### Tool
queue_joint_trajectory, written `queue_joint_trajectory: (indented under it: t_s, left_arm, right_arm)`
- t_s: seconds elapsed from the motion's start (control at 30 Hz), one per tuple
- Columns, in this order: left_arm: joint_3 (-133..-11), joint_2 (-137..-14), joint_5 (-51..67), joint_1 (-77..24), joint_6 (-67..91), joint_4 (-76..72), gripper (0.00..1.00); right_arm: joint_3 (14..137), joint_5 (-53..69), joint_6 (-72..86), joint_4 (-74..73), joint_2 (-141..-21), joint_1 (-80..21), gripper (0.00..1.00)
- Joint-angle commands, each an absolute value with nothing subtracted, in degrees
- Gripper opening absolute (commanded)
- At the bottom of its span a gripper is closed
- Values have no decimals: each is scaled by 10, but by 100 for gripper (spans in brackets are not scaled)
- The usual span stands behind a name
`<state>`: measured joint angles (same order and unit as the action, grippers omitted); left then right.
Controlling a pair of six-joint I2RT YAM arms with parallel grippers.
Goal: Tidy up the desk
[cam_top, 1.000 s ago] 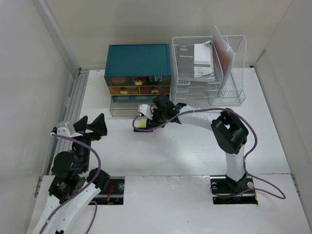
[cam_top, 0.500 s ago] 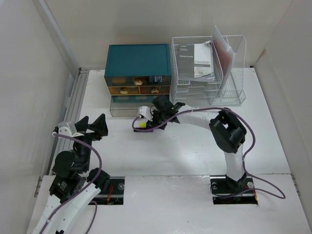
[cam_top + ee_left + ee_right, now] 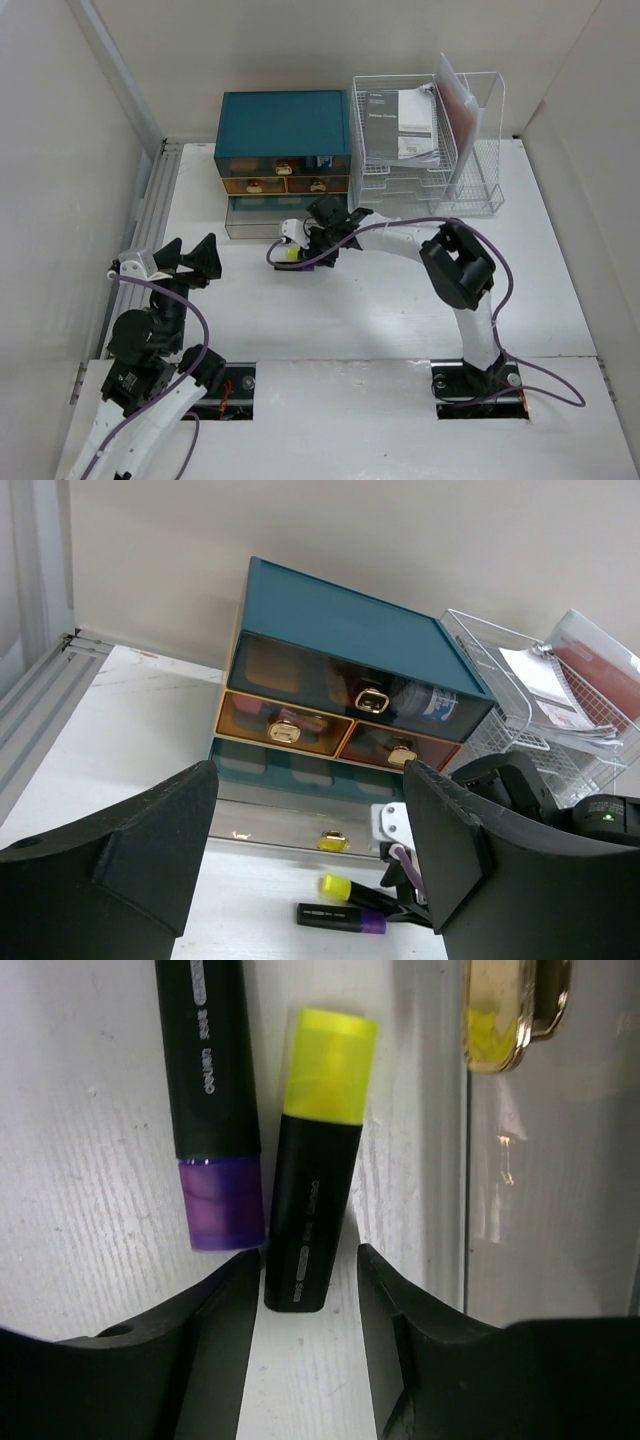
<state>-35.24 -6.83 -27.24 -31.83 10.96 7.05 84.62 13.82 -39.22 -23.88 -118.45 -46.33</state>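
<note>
Your right gripper [image 3: 305,1260] is spread, jaws straddling the black barrel of the yellow-capped highlighter [image 3: 318,1140], which lies flat on the white grained table [image 3: 80,1210]. The purple-capped highlighter [image 3: 208,1090] lies alongside. On the other side is the clear drawer front [image 3: 540,1180] with its gold handle [image 3: 510,1010]. Barrel print unreadable. Left gripper [image 3: 310,780] is apart, holding nothing.

White table [image 3: 380,310], wire tray rack [image 3: 402,190] at far right — booklet [image 3: 405,125] on top, aluminium rail [image 3: 150,215] at left
</note>
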Motion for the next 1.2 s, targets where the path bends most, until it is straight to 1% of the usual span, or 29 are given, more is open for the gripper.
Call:
queue_joint_trajectory:
  t_s: [0.0, 0.07, 0.1, 0.13, 0.23, 0.27, 0.33, 0.37, 0.57, 0.8, 0.97, 1.0, 1.03, 1.07, 1.17]
  left_arm:
    - [-352, -60, -272, -322, 101, 44, 72]
    - [-352, -60, -272, -322, 101, 44, 72]
    - [-352, -55, -272, -322, 101, 44, 72]
    - [-352, -54, -272, -322, 101, 44, 72]
    - [-352, -54, -272, -322, 101, 44, 72]
    - [-352, -54, -272, -322, 101, 44, 72]
    - [-352, -54, -272, -322, 101, 44, 72]
    - [-352, -54, -272, -322, 101, 44, 72]
    - [-352, -54, -272, -322, 101, 44, 72]
    - [-352, -60, -272, -322, 101, 44, 72]
    - [-352, -60, -272, -322, 101, 44, 72]
    - [-352, -60, -272, -322, 101, 44, 72]
    - [-352, -60, -272, -322, 101, 44, 72]
    - [-352, -60, -272, -322, 101, 44, 72]
    - [-352, -60, -272, -322, 101, 44, 72]
  right_arm:
    - [873, 154, -396, -259, -1201, -468, 50]
    - [880, 160, -396, -272, -1208, -468, 50]
    - [880, 165, -396, -272, -1208, -468, 48]
    - [880, 165, -396, -272, -1208, -468, 40]
    - [880, 173, -402, -284, -1208, -468, 25]
    - [885, 180, -402, -284, -1208, -468, 16]
    - [885, 185, -402, -295, -1208, -468, 8]
    - [890, 185, -402, -295, -1200, -468, 7]
    - [890, 179, -402, -282, -1119, -468, 7]
    - [896, 113, -402, -232, -1050, -468, 7]
    - [896, 37, -389, -194, -1037, -468, 7]
    - [902, 5, -383, -187, -1042, -468, 7]
    - [902, 4, -383, -179, -1048, -468, 7]
    - [910, -34, -383, -179, -1054, -468, 7]
    - [929, -84, -377, -186, -1081, -468, 10]
